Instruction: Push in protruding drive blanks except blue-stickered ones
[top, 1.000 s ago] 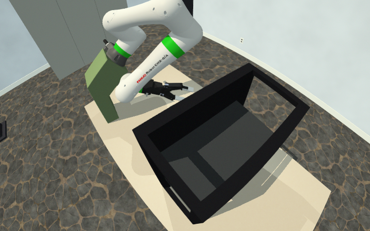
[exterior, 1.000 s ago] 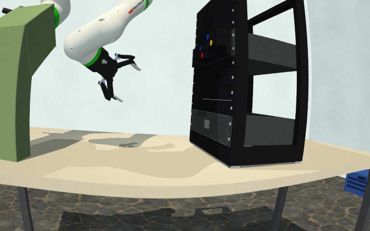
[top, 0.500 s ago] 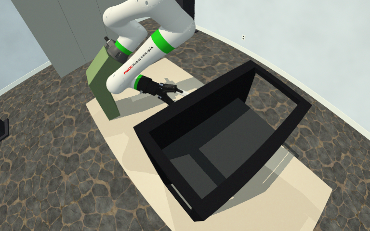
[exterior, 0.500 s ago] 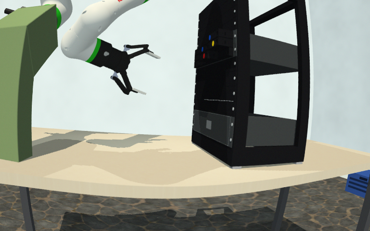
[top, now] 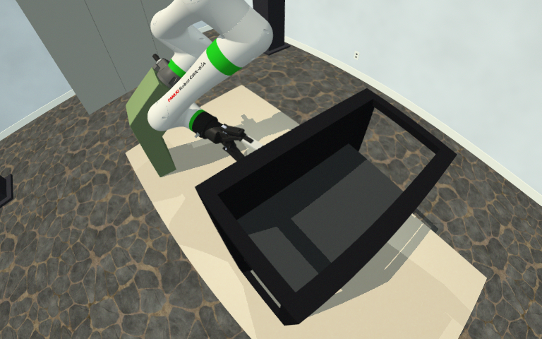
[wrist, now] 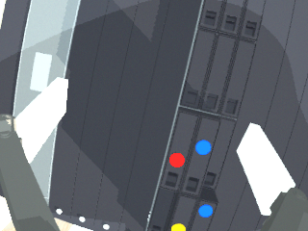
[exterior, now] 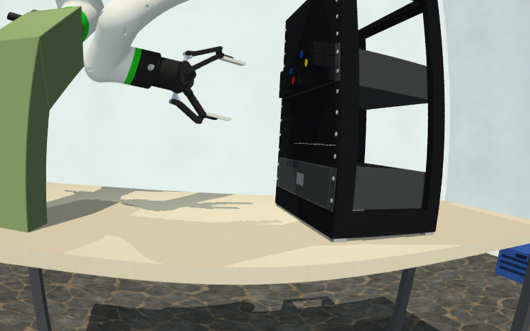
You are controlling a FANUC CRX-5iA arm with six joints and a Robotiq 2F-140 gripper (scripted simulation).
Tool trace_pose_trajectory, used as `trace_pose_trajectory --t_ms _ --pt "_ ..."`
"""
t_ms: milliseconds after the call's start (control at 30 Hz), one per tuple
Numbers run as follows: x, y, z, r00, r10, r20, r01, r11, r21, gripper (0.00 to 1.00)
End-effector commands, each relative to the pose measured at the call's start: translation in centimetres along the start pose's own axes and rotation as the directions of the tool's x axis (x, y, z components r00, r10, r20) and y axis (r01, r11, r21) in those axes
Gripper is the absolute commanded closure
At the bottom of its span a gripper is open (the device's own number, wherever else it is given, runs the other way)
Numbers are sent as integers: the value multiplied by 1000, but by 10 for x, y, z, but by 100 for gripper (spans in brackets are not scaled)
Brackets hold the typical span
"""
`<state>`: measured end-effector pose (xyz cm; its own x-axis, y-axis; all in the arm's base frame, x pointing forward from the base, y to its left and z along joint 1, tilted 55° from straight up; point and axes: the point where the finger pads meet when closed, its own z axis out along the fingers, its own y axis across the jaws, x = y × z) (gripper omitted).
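Note:
The black open-frame rack (exterior: 351, 116) stands upright on the beige table and also shows from above in the top view (top: 327, 200). High on its front is a row of drive blanks. Their round stickers are red (wrist: 176, 160), blue (wrist: 203, 148), a second blue (wrist: 206, 211) and yellow (wrist: 179, 229). From the side, the blanks with the red sticker (exterior: 292, 80) and the lower blue sticker (exterior: 290, 70) stand further forward than the two above them. My gripper (exterior: 230, 89) is open and empty. It points level at the rack front, a short gap away, at the height of the stickers.
The arm's green pedestal (exterior: 23, 116) stands at the table's left end. A pale see-through panel (exterior: 306, 181) covers the rack's lower front. Grey shelves (exterior: 390, 78) sit inside the rack. A blue crate (exterior: 513, 263) lies below the table's right edge.

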<state>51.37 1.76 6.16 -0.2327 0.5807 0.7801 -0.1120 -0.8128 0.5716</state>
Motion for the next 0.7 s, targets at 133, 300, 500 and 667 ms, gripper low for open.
trace_pose_trajectory --t_ms 133,300,500,667 --pt "-37 21 -6 994 -13 106 18 998 -54 0" --pt "-56 31 -12 987 -16 161 30 996 -80 0" --pt "-68 38 -16 980 -18 198 38 994 -98 0" --pt "-81 46 -21 972 -18 236 46 992 -115 0"
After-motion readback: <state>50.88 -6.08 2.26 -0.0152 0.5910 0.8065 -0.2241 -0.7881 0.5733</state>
